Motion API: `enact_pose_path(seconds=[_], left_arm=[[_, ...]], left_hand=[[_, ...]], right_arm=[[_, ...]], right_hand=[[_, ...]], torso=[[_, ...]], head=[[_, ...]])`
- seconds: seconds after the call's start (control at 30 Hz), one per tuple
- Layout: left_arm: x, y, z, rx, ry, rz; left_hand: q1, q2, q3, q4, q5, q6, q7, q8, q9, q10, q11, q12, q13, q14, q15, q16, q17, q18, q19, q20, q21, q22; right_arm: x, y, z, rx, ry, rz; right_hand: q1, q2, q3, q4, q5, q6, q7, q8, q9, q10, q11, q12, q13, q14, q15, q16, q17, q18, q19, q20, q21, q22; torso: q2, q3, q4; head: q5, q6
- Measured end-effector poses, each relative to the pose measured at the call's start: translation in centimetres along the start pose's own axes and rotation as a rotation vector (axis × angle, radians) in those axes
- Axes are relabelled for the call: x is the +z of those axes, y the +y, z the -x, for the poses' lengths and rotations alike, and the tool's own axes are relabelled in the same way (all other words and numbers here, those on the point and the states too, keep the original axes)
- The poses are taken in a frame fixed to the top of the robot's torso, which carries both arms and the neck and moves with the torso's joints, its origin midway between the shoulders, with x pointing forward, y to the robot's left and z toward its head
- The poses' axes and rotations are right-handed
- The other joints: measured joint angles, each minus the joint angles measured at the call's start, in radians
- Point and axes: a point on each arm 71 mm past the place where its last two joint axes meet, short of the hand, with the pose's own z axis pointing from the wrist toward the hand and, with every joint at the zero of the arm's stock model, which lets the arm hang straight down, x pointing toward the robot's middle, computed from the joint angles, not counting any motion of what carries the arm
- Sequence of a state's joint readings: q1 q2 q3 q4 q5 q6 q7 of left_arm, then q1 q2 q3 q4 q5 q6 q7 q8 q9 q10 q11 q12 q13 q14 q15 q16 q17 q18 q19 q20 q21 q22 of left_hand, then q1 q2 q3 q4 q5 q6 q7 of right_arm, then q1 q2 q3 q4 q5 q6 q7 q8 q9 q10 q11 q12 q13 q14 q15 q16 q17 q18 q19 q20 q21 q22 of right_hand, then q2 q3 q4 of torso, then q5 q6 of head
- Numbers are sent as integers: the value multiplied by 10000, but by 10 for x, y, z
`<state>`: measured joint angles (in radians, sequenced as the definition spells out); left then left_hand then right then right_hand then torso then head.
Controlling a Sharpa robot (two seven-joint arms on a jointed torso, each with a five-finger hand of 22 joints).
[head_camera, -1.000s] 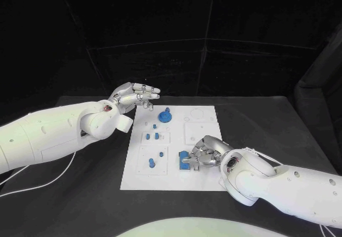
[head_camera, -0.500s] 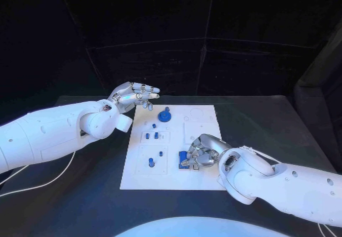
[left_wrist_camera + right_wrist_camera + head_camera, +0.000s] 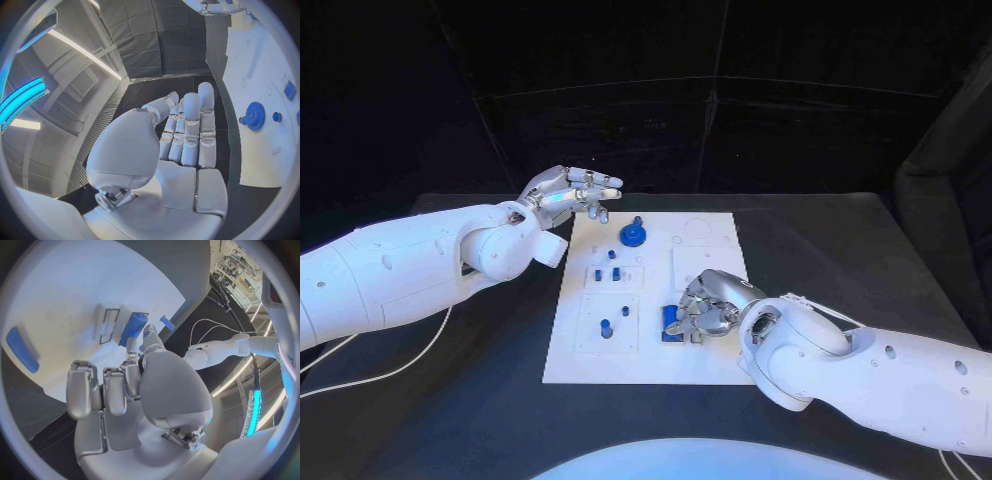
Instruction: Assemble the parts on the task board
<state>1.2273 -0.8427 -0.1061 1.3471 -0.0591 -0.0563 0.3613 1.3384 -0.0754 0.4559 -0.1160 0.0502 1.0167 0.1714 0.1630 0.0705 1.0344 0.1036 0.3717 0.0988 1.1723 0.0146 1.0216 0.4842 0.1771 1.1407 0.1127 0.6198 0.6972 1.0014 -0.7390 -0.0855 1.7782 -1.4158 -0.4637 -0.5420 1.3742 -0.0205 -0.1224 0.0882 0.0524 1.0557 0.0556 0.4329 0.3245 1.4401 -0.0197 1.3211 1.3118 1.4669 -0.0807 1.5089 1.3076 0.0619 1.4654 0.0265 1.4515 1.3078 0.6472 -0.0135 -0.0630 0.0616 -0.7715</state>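
Note:
The white task board (image 3: 646, 350) lies in the middle of the table. My right hand (image 3: 710, 305) is low over its near right part. Thumb and a finger close on a blue part (image 3: 672, 323), which sits at a rectangular recess (image 3: 106, 325) in the right wrist view; the other fingers are curled. How firmly the blue part (image 3: 132, 329) is held is partly hidden by the thumb. My left hand (image 3: 571, 193) hovers above the board's far left corner with nothing in it, its fingers (image 3: 190, 125) stretched out side by side. A blue gear (image 3: 633, 236) stands near it.
Small blue pieces (image 3: 606, 274) stand in the board's left middle, and two more (image 3: 607, 327) sit nearer me. A flat blue piece (image 3: 22, 350) lies on the board beside my right hand. White cables (image 3: 387, 370) trail over the black table on the left.
My right hand has crept slightly left and away from me over the board, the blue part staying in place. The left hand has stayed in place.

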Motion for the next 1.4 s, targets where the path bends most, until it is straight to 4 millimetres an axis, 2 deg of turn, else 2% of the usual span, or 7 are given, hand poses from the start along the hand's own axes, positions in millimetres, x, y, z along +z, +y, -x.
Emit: enact_pose_path(seconds=[0.5, 0.57, 0.77, 0.93, 1.03, 1.17, 1.4], left_arm=[[0, 0, 0, 0, -4, 5], [-1, 0, 1, 1, -8, 6], [-2, 0, 2, 8, -37, 12], [-3, 0, 4, 17, -70, 17], [-3, 0, 4, 19, -76, 18], [-3, 0, 3, 15, -62, 20], [-3, 1, 2, 9, -36, 33]], left_hand=[[0, 0, 0, 0, 0, 0, 0, -1, 0, 0, 0, 0, 0, 0, 0, 0, 1, 0, 0, 0, 0, 0], [0, 0, 0, 0, 0, 0, 0, -1, 0, 0, 0, 0, 0, 0, 0, 0, 1, 0, 0, 0, 0, 1], [0, 0, 0, 0, 0, 0, 0, -1, 0, 0, 0, 0, 0, 0, 0, 0, 1, 0, 0, 0, 0, 0], [0, 0, 0, 0, 0, 0, 0, -1, 0, 0, 0, 0, 0, 0, 0, 0, 2, 0, 0, 0, 0, 1], [0, 0, -1, -57, 0, 0, 0, -1, 0, 0, 0, 50, 0, 0, 0, 0, -14, 0, 0, 0, 0, 0], [0, 0, -1, -57, 0, 0, 0, -1, 0, 0, 0, 77, 0, 0, 0, 0, -23, 0, 0, 0, 0, 1], [0, 0, -1, -57, 0, 0, 0, -1, 0, 0, 0, 77, 0, 0, 0, 0, -22, 0, 0, 0, 0, 1]], right_arm=[[-3, -1, 5, -223, -434, 438], [-6, -5, 8, -91, -535, 543], [-24, -28, 22, 587, -658, 589], [-42, -61, 39, 906, -787, 18], [-50, -78, 47, 911, -873, -398], [-58, -92, 53, 698, -898, -862], [-59, -104, 55, -27, -820, -1679]], right_hand=[[24, 134, -44, -10, 43, -196, -2, 74, 27, 53, -53, 65, 0, -37, -36, 0, -1, -1, 0, 1, 0, -1], [-86, 238, -116, 61, 240, -435, 82, -74, -29, 40, -41, 50, 60, -37, -36, -1, -1, 0, 0, 1, 0, -1], [-358, 348, -205, 151, 821, -1232, 457, -757, -341, -52, 310, -141, 328, -2, 184, -1, -2, 0, -8, 119, 0, -1], [-455, 445, -230, 176, 1137, -1356, 576, -1120, -576, -109, 433, -207, 327, -1, 255, 37, -2, 0, 5, 251, 0, -2], [-494, 484, -257, 203, 1283, -1357, 577, -1234, -670, -115, 439, -262, 326, -37, 291, 37, -2, 0, 0, 256, 0, -2], [-548, 538, -397, 259, 2058, -901, 518, -1379, -862, -315, 441, -796, 325, -37, 292, 37, -2, 0, 0, 256, 0, -3], [-817, 373, -687, 494, 2354, -399, 364, -1569, -943, -366, 390, -991, -175, -37, 291, 37, -3, 0, 0, 256, 0, -3]], torso=[[1, 1, 0], [3, 1, 0], [-4, 2, -8], [-23, 2, -46], [-39, 3, -84], [-60, 9, -128], [-81, 33, -222]], head=[[11, -8], [12, -8], [-21, 17], [-100, 58], [-132, 67], [-195, 60], [-196, 49]])
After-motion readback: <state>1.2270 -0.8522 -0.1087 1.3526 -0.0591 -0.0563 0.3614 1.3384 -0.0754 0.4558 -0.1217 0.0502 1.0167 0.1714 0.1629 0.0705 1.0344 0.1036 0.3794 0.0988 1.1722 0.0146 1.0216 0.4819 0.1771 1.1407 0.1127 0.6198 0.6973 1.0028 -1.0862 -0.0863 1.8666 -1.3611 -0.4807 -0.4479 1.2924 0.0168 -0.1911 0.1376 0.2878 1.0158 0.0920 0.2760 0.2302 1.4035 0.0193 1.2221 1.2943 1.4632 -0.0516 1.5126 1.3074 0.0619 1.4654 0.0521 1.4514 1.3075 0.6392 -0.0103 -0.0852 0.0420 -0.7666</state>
